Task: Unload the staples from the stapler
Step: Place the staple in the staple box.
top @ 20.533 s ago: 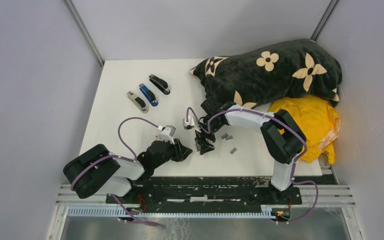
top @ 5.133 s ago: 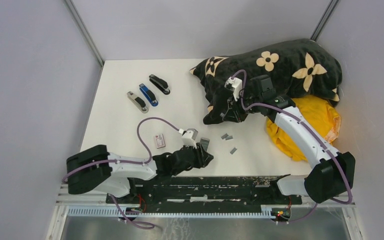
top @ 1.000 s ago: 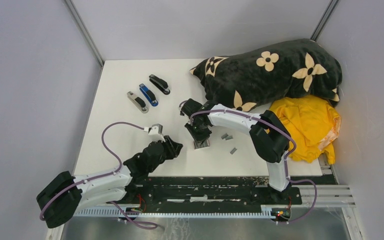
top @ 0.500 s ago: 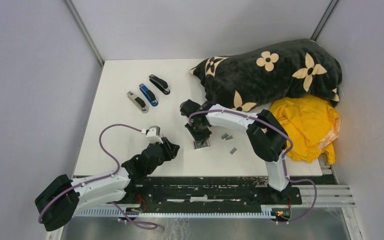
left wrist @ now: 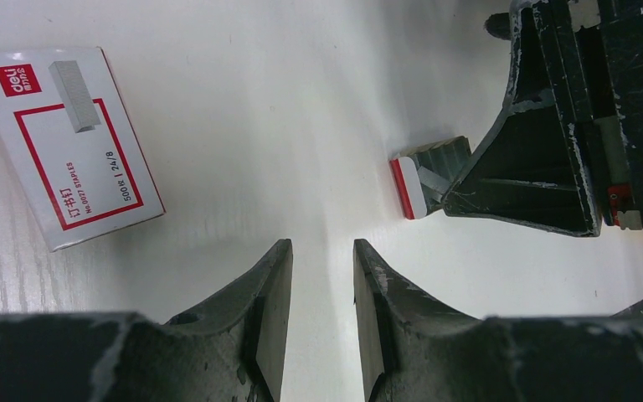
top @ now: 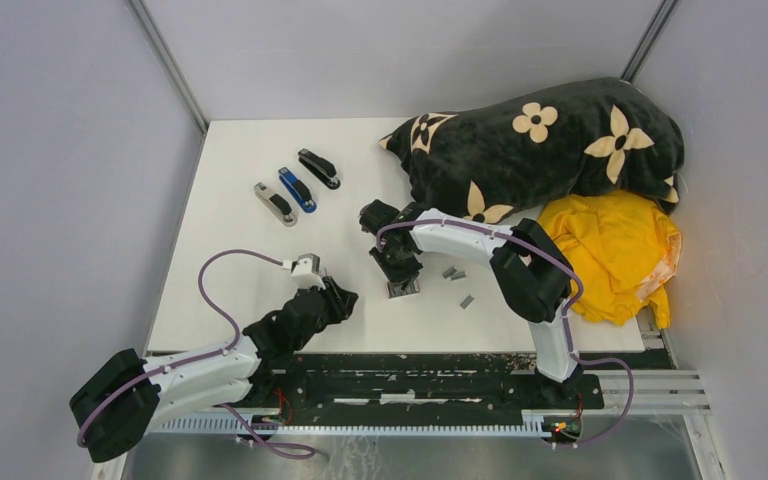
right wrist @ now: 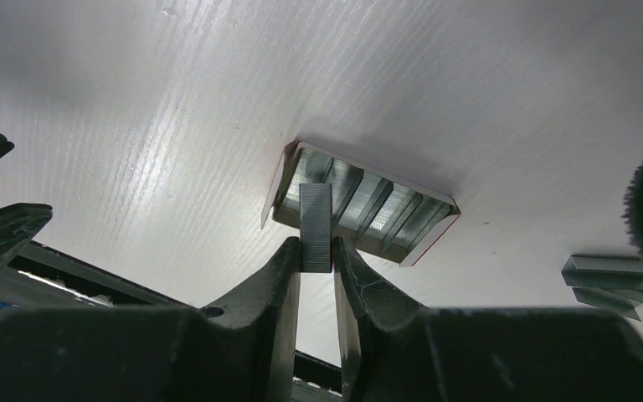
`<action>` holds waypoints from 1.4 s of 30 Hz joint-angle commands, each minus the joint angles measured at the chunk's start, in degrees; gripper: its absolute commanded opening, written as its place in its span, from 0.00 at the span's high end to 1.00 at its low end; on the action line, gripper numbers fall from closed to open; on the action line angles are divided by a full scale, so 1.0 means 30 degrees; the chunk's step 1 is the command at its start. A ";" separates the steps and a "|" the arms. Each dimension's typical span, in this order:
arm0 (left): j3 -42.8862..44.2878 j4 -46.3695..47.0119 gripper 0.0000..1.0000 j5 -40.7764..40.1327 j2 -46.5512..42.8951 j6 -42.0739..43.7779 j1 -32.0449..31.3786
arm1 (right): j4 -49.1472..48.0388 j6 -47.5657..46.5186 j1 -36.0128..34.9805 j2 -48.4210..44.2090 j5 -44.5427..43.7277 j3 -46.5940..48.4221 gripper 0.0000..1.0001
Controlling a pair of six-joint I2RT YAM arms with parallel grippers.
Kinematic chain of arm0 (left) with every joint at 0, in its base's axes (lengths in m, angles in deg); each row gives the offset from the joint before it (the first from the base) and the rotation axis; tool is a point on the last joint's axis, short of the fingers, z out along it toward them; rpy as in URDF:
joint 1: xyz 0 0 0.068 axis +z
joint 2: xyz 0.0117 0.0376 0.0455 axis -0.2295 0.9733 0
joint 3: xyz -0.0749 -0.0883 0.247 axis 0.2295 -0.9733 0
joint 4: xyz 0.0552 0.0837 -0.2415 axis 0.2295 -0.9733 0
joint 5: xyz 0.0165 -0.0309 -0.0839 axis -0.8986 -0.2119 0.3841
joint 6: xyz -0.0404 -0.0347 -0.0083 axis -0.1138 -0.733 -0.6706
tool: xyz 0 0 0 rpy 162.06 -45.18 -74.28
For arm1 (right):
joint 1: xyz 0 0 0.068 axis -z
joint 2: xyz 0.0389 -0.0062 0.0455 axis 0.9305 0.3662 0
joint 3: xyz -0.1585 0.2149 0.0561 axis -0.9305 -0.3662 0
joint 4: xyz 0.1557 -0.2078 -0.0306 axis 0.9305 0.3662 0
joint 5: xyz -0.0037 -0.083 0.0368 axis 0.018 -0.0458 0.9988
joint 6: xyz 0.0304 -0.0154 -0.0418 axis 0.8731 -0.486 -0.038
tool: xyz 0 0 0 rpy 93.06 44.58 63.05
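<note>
The right gripper (right wrist: 316, 251) pinches one staple strip (right wrist: 316, 213) upright just above the open staple tray (right wrist: 432, 226), seemingly to lay it among the rows there, while the left gripper (left wrist: 322, 251) hovers near that tray, parted and empty.

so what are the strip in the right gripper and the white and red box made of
Strip: metal by the look, plain grey with a dull sheen. Box: likely thin card, matte white, red print, crisp folded edges.

Shiny metal staples (right wrist: 316, 226), matt table (right wrist: 134, 84)
</note>
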 commanded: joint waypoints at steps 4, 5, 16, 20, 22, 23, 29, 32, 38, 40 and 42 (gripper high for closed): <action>-0.0116 0.0576 0.60 -0.0512 -0.0175 0.0411 0.0120 | 0.0047 0.0422 -0.0115 0.0222 -0.0458 0.0922 0.73; -0.0117 0.0579 0.60 -0.0499 -0.0205 0.0410 0.0139 | 0.0047 0.0427 -0.0111 0.0238 -0.0472 0.0926 0.73; -0.0175 0.0547 0.61 -0.0439 -0.0367 0.0385 0.0116 | -0.0010 0.0327 -0.0107 0.0168 -0.0709 0.1015 0.77; -0.0175 0.0548 0.61 -0.0425 -0.0398 0.0385 0.0113 | -0.0072 0.0117 -0.0144 -0.0033 -0.0709 0.0887 0.75; -0.0175 0.0550 0.60 -0.0411 -0.0386 0.0381 0.0125 | -0.0142 0.0006 -0.0157 -0.0117 -0.0708 0.0796 0.74; -0.0161 0.0550 0.61 -0.0388 -0.0385 0.0381 0.0140 | -0.0156 -0.0039 -0.0171 -0.0119 -0.0694 0.0778 0.73; -0.0175 0.0550 0.61 -0.0351 -0.0485 0.0396 0.0121 | -0.0241 -0.0164 -0.0319 -0.0026 -0.0628 0.0637 0.70; -0.0205 0.0536 0.61 -0.0382 -0.0529 0.0381 0.0127 | -0.0246 -0.0200 -0.0377 0.0017 -0.0677 0.0604 0.70; -0.0262 0.0521 0.61 -0.0395 -0.0605 0.0381 0.0112 | -0.0189 -0.0306 -0.0509 0.0103 -0.0919 0.0575 0.72; -0.0262 0.0492 0.61 -0.0409 -0.0628 0.0383 0.0128 | -0.0187 -0.0348 -0.0522 0.0135 -0.1047 0.0575 0.72; -0.0263 0.0470 0.61 -0.0409 -0.0683 0.0391 0.0112 | -0.0185 -0.0353 -0.0540 0.0164 -0.1116 0.0571 0.72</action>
